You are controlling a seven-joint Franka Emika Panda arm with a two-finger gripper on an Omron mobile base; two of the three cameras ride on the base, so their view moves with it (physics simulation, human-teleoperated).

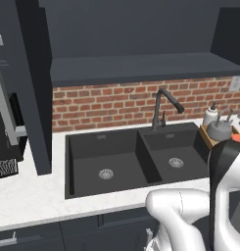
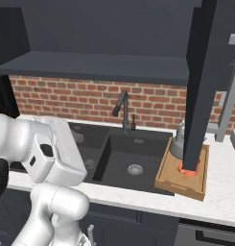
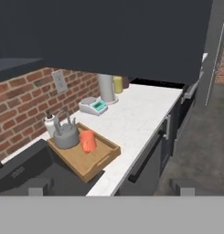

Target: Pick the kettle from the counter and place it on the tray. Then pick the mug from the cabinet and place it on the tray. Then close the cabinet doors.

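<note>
The wooden tray point(image 3: 100, 161) lies on the white counter point(image 3: 131, 119) right of the dark sink. On it stand the grey kettle point(image 3: 66, 135) and, close beside it, the orange mug point(image 3: 88, 141). In the right base view the tray point(image 2: 167, 178) is partly behind an open cabinet door point(image 2: 201, 81), with a strip of the mug point(image 2: 188, 168) and a sliver of the kettle point(image 2: 177, 145) showing. The left base view has the kettle point(image 1: 219, 129) at its right edge. My gripper point(image 3: 111, 188) is open and holds nothing, high above the counter and well back from the tray. The cabinet point(image 1: 136, 34) stands open.
A whitish soap bottle point(image 3: 50, 124) stands behind the tray by the brick wall. A small scale point(image 3: 94, 106), a grey cylinder point(image 3: 105, 88) and a yellow container point(image 3: 118, 84) sit further along the counter. The faucet point(image 1: 163, 105) rises behind the double sink point(image 1: 116, 162). The other open door point(image 1: 36, 93) hangs left of the sink.
</note>
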